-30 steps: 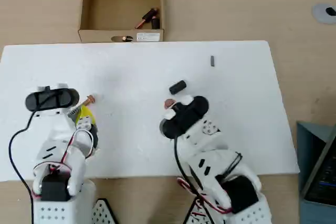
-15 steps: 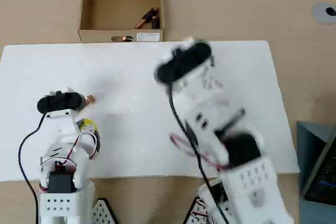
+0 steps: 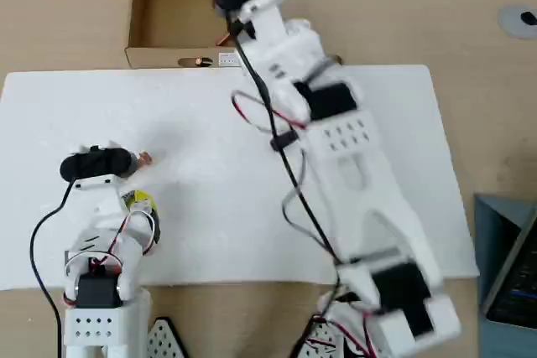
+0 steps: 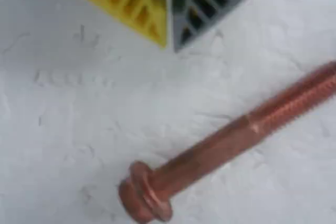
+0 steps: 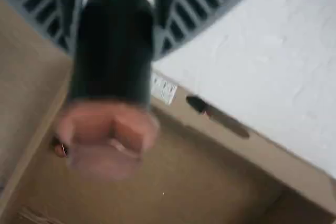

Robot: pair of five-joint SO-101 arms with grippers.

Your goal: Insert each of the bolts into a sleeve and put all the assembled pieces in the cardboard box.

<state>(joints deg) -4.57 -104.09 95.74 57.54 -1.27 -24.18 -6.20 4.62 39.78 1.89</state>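
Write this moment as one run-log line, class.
right gripper: shut on assembled piece, above cardboard box | left gripper: shut, beside loose bolt on white mat | piece: not yet released

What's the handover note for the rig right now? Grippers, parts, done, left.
Right gripper: shut on an assembled piece, a black sleeve over a copper bolt, held above the open cardboard box.
Left gripper: shut and empty, tips low over the white mat beside a loose bolt, apart from it.
Done: one bolt is sleeved and in the right gripper. What looks like another piece lies in the box, mostly hidden by the arm.
Left: release the held piece into the box, then sleeve the loose bolt and box it.
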